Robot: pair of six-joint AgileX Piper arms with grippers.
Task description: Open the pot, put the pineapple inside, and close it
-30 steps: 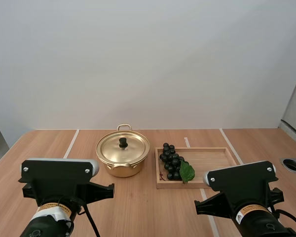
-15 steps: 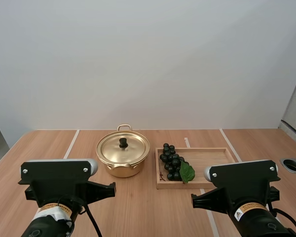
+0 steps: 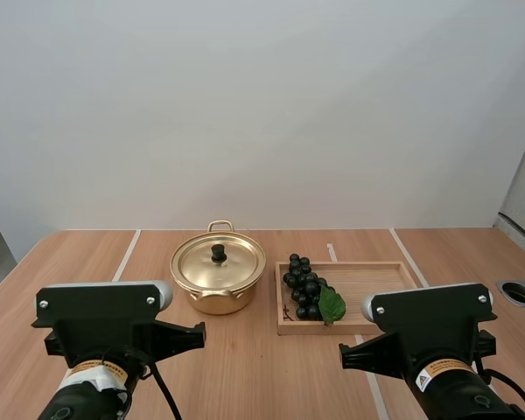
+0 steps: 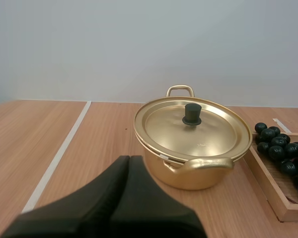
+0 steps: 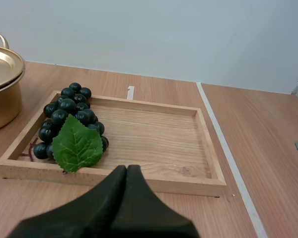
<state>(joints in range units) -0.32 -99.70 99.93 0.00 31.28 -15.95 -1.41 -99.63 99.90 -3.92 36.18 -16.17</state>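
A gold pot [image 3: 218,278] stands mid-table with its lid [image 3: 219,262] on, a black knob [image 4: 192,114] on top. Right of it a bunch of dark grapes [image 3: 306,290] with a green leaf [image 5: 77,144] lies at the left end of a wooden tray [image 3: 376,284]. No pineapple is visible. My left gripper [image 4: 129,162] is shut on nothing, its fingers together as one dark wedge short of the pot [image 4: 191,145]. My right gripper [image 5: 126,172] is likewise shut on nothing, just in front of the tray's near rim [image 5: 154,183].
The right part of the tray [image 5: 154,136] is bare wood. White lines [image 3: 126,255] run across the wooden table. A round dark hole [image 3: 518,292] sits in the table near its right edge. Both arm bases stand at the near edge.
The right arm has shifted slightly to the left compared with a second ago. The pot, grapes and tray have not moved.
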